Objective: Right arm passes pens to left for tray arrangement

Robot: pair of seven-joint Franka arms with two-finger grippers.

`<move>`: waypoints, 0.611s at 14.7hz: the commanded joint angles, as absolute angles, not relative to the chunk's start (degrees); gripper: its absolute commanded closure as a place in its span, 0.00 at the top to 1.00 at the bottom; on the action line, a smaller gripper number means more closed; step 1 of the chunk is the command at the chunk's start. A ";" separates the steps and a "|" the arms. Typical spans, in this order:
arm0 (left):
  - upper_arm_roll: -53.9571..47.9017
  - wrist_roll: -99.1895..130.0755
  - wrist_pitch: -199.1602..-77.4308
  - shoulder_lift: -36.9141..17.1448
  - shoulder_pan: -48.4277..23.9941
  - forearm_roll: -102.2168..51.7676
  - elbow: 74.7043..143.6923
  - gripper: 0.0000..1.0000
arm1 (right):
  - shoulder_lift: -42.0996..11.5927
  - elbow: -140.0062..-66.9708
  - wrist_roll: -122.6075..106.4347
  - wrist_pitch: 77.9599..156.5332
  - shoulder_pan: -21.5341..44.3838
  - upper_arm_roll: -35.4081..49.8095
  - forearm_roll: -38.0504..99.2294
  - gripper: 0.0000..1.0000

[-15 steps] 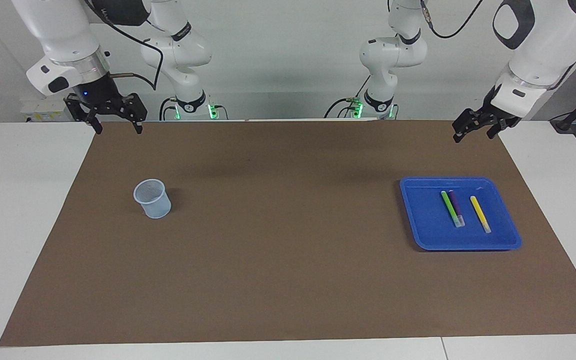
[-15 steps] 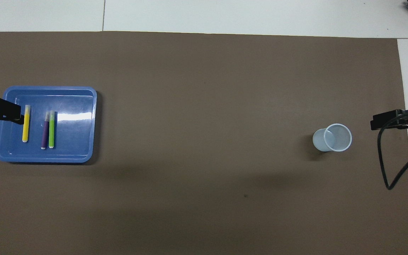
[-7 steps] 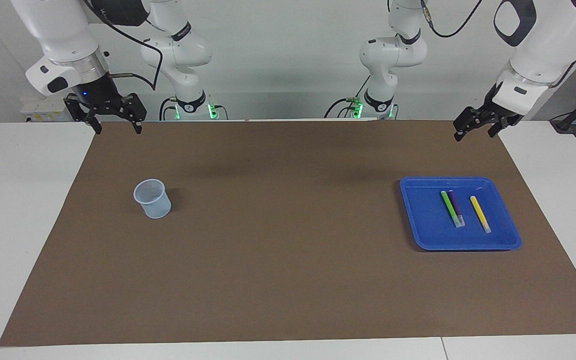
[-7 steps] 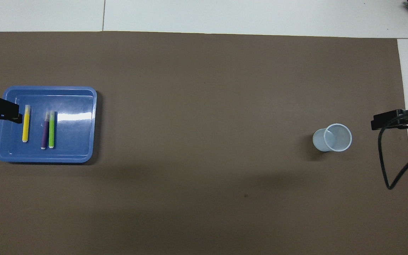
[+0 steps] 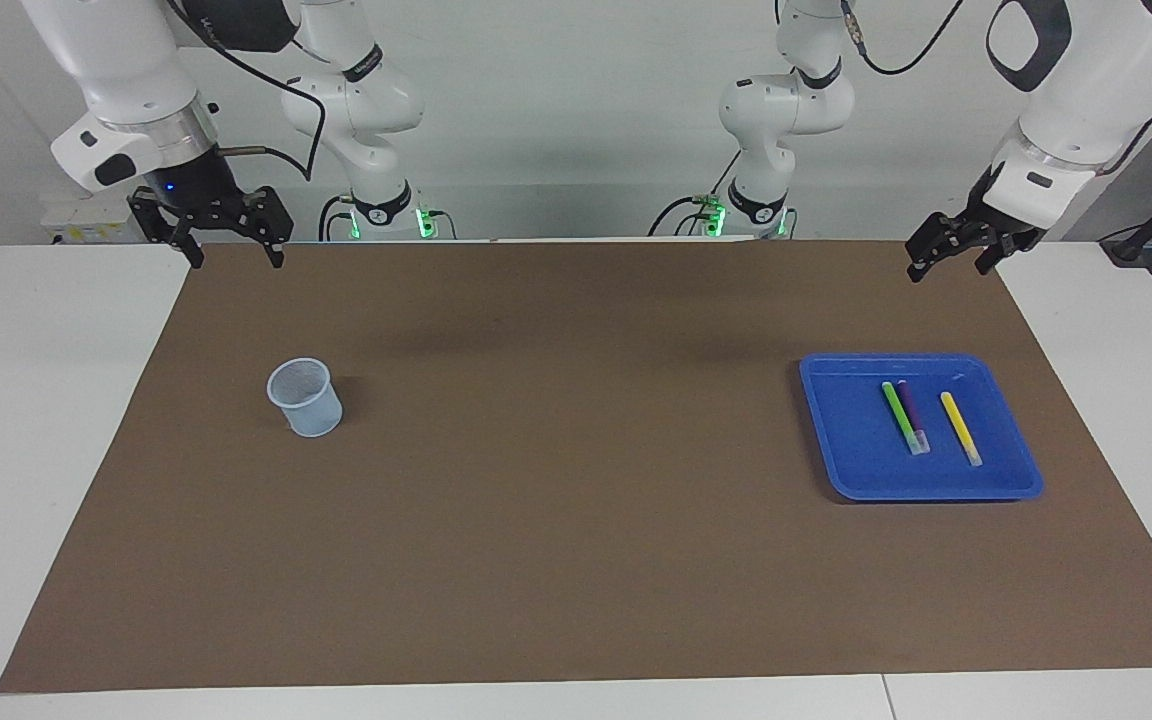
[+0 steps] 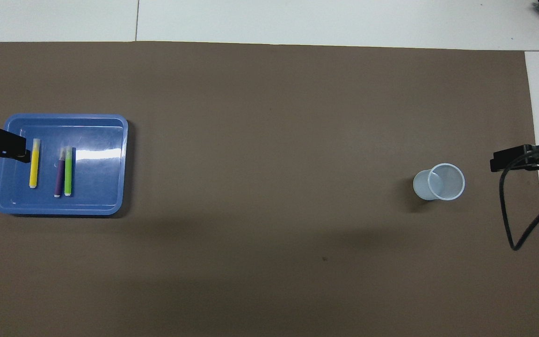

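The blue tray point(image 5: 836, 440) lies on the brown mat toward the left arm's end of the table. In it lie three pens: the yellow pen point(image 5: 959, 425) by itself, and the green pen point(image 5: 900, 415) and purple pen point(image 5: 909, 398) side by side and touching. The same tray point(image 6: 101, 182) and pens show in the overhead view. My left gripper point(image 5: 948, 270) hangs open in the air over the mat's edge at its own end, holding nothing. My right gripper point(image 5: 236, 258) hangs open and empty over the mat's edge at the right arm's end.
A small translucent pale blue cup point(image 5: 306, 398) stands upright on the mat toward the right arm's end, with nothing in it in the overhead view. The brown mat point(image 5: 576, 450) covers most of the white table. A black cable point(image 6: 508, 220) loops down from the right arm.
The left arm has not moved. The right arm, pens, tray and cup have not moved.
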State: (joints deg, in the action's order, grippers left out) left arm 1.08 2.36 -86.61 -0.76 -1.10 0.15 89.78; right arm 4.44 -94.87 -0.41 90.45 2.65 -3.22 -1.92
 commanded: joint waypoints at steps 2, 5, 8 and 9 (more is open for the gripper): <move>1.49 2.02 -86.22 -0.88 -0.97 1.93 88.86 1.00 | 4.48 -95.36 0.09 91.41 2.11 -2.99 -0.97 1.00; 1.58 2.02 -86.48 -0.97 -1.14 2.20 88.86 1.00 | 4.48 -95.27 0.09 91.41 2.11 -2.99 -0.97 1.00; 1.58 1.93 -86.05 -0.79 -1.58 2.37 88.86 1.00 | 4.48 -95.27 0.17 91.32 2.28 -2.99 -0.97 1.00; 1.41 1.85 -86.13 -0.70 -1.67 3.59 88.86 1.00 | 4.57 -95.36 0.35 91.41 2.37 -2.99 -0.97 1.00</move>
